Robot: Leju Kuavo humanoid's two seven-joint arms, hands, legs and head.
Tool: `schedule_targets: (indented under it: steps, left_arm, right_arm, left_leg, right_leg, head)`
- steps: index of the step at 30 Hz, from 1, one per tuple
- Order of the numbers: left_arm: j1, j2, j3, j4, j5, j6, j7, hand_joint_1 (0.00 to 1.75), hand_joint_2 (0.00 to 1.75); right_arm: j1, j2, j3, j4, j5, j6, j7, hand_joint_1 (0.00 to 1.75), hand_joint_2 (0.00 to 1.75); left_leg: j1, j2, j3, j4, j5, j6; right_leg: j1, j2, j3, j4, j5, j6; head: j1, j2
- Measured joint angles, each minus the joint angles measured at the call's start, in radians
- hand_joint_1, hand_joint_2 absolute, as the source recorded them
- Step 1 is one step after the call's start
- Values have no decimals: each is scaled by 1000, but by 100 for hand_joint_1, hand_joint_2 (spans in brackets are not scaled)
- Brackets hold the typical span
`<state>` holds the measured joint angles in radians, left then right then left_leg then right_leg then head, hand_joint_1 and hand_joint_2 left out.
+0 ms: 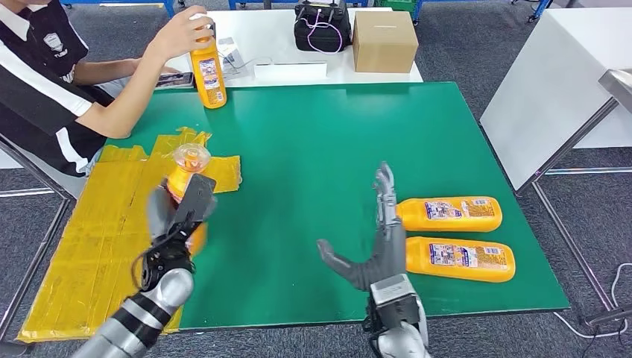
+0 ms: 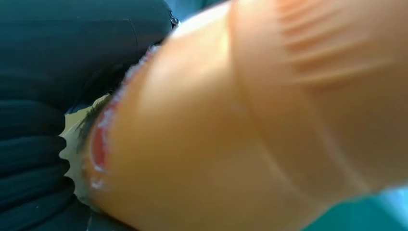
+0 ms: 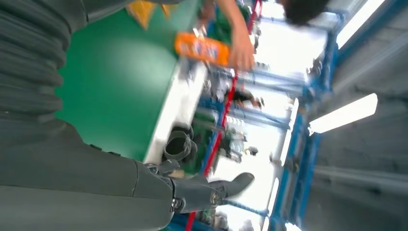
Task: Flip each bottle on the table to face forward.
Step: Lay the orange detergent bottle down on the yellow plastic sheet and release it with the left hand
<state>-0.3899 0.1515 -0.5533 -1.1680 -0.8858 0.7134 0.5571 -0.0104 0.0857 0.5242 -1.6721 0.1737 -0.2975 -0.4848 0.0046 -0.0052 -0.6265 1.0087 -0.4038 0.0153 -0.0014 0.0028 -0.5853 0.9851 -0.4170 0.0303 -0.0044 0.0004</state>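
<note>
My left hand grips an orange bottle upright above the table's left side; up close in the left wrist view the bottle lies against my dark fingers. Two more orange bottles lie on their sides at the right, one behind the other, labels up. My right hand stands open, fingers spread, just left of them, touching neither. At the far left edge a person's hand holds a fourth orange bottle upright, and the right wrist view shows that bottle too.
Yellow sheets cover the left of the green table. Behind it a white table holds a cardboard box, a black bag and a phone. A white panel leans at the right. The seated person is at the far left.
</note>
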Motion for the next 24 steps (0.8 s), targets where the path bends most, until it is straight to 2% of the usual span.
schedule_targets:
  steps: [1,2,3,4,10,17,23,24]
  left_arm:
    - [-32,17,-17,63,-307,21,34,175,175]
    - [-56,33,-36,114,-542,6,27,175,175]
    - [-72,45,-56,156,-706,-18,5,175,175]
    - [-80,53,-72,183,-772,-38,-15,175,175]
    - [-103,80,-120,276,-711,-66,-29,175,175]
    - [-102,101,-146,285,-688,-124,-26,175,175]
    - [-84,98,-116,276,-687,-139,-107,175,175]
    - [-82,94,-104,276,-687,-142,-124,148,175]
  right_arm:
    - [10,-5,-17,-34,2,9,2,0,175]
    - [17,-10,-28,-61,5,14,-1,0,175]
    - [21,-12,-35,-81,8,15,-5,0,175]
    - [24,-14,-40,-94,10,15,-11,0,175]
    - [43,-20,-56,-138,14,14,-21,0,175]
    - [45,-22,-60,-144,23,3,-25,0,175]
    - [45,-22,-60,-144,24,-10,-26,0,175]
    - [45,-22,-60,-144,24,-11,-26,0,175]
  left_leg:
    - [0,0,0,0,0,0]
    - [0,-1,-1,0,1,1]
    - [0,-2,-1,0,1,1]
    - [1,-3,-2,0,1,1]
    - [0,1,-6,0,1,1]
    - [1,0,-7,0,1,1]
    - [1,0,-7,0,1,1]
    - [1,0,-7,0,1,1]
  right_leg:
    - [0,0,-1,0,0,0]
    - [0,-1,-1,0,-1,0]
    - [0,-2,0,0,-1,1]
    - [0,-3,-1,1,-2,2]
    - [0,1,-7,1,0,1]
    - [0,0,-7,1,-1,2]
    - [0,0,-7,1,-1,2]
    - [0,0,-7,1,-1,2]
  head:
    - [-1,0]
    - [-1,0]
    - [-2,0]
    - [-1,0]
    - [0,0]
    - [0,0]
    - [0,0]
    - [0,0]
